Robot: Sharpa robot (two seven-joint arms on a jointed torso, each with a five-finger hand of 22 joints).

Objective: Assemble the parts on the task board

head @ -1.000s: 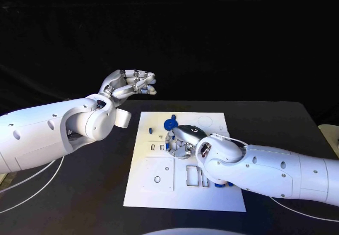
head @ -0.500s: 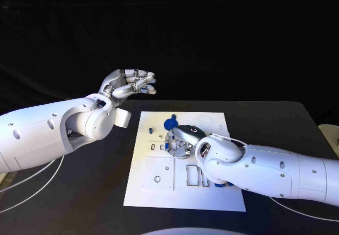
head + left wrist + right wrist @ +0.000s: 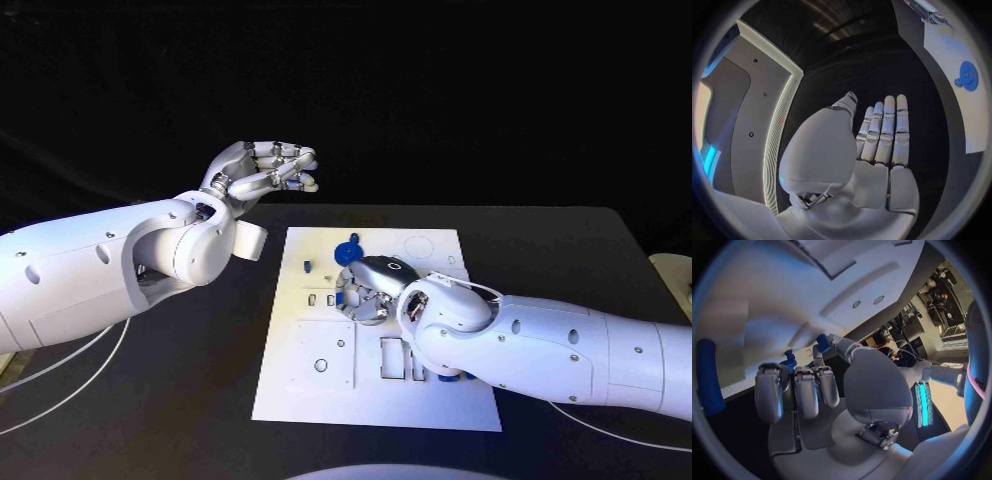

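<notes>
Right hand [image 3: 369, 296] above task board [image 3: 306, 395], left hand [image 3: 268, 168] raised

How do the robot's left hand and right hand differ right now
The left hand is raised off the table behind the task board; the right hand is held over the board's middle. The left hand holds nothing, fingers curled in the head view; the right hand's fingertips are at small blue parts, though a firm hold is unclear. Both are silver hands on white arms.

Right hand [image 3: 372, 292] and its arm cover the task board [image 3: 310, 375] centre; near-left board surface lies open
</notes>
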